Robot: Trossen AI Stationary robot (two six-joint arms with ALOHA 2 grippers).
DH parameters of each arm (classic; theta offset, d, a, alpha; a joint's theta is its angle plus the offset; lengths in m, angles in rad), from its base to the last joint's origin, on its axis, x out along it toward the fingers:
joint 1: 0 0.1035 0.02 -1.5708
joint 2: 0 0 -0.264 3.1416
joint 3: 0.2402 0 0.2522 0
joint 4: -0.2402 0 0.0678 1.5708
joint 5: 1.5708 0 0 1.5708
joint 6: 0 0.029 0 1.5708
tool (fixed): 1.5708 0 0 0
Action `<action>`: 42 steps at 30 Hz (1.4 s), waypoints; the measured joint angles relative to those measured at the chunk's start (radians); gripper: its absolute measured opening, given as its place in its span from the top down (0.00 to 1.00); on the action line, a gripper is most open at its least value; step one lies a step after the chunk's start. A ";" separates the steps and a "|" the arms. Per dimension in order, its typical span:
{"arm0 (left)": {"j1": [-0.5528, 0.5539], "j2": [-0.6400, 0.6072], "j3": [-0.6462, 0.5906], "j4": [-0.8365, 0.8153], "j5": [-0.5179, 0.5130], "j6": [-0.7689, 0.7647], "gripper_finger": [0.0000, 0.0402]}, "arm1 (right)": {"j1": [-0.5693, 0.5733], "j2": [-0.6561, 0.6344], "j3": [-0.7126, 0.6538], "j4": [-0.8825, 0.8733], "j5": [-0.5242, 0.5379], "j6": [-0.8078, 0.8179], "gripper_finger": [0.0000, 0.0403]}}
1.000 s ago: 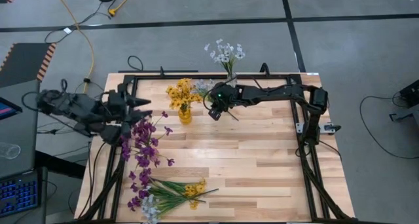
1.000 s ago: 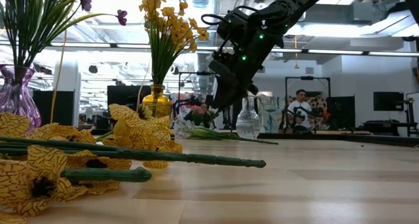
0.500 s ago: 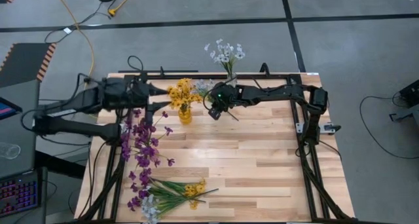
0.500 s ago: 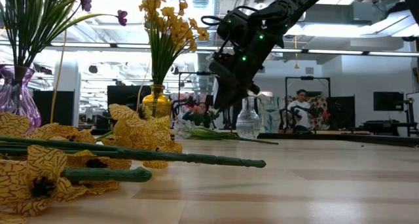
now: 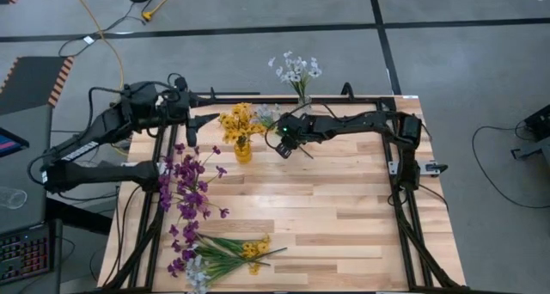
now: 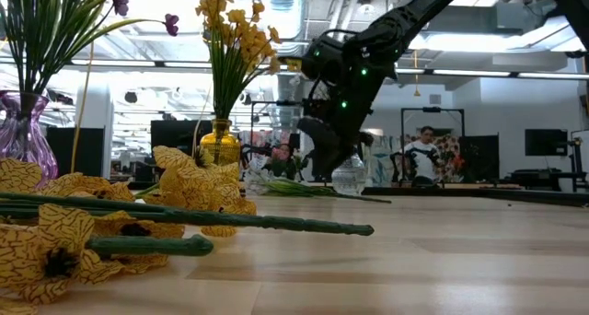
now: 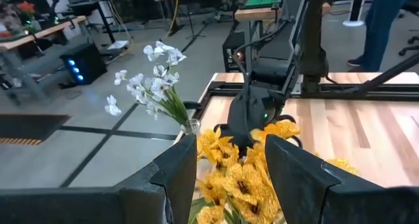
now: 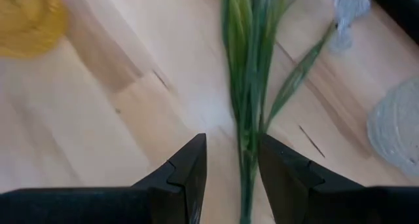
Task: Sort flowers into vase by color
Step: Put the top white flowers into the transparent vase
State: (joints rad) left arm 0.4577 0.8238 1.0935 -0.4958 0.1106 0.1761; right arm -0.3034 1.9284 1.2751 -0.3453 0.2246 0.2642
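Note:
A pale-blue spray with green stems (image 8: 247, 86) lies flat on the table between the yellow vase (image 5: 243, 150) and the clear vase of white flowers (image 5: 300, 81). My right gripper (image 8: 230, 178) is open and low over it, one finger on each side of the stems, pointing down; it also shows in the low view (image 6: 322, 168). My left gripper (image 7: 230, 175) is open and empty, raised over the table's far left corner (image 5: 189, 122) and facing the yellow flowers (image 7: 242, 178). The purple vase (image 6: 23, 135) holds purple flowers (image 5: 185, 186).
A pile of mixed yellow, purple and pale flowers (image 5: 219, 255) lies at the near left edge, close in the low view (image 6: 110, 223). A black frame rail (image 5: 404, 199) runs around the table. Bare wood (image 5: 335, 217) fills the middle and right. People stand in the room beyond (image 6: 423, 154).
My left arm has swung from the table's left edge toward the far left corner, turning to face right. My right gripper has come down toward the table over the lying stems, staying open. The flowers have kept still.

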 joint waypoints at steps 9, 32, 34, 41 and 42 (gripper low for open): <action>0.074 0.000 0.000 -0.007 0.070 0.012 0.58 | -0.030 0.068 0.000 0.009 0.014 0.000 0.60; 0.143 -0.179 0.000 -0.116 0.069 0.023 0.58 | -0.033 0.073 0.001 -0.009 -0.078 -0.010 0.93; 0.143 -0.210 -0.001 -0.166 0.069 0.022 0.58 | -0.030 0.056 0.001 -0.017 -0.080 -0.010 0.93; 0.143 -0.356 -0.163 -0.119 0.111 -0.037 0.58 | 0.000 -0.038 0.001 -0.044 -0.084 -0.011 0.91; 0.142 -0.381 -0.192 -0.111 0.104 -0.048 0.58 | 0.006 -0.049 0.001 -0.048 -0.084 -0.011 0.91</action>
State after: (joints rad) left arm 0.5999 0.4431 0.9013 -0.6070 0.2150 0.1281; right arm -0.2975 1.8797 1.2758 -0.3934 0.1406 0.2527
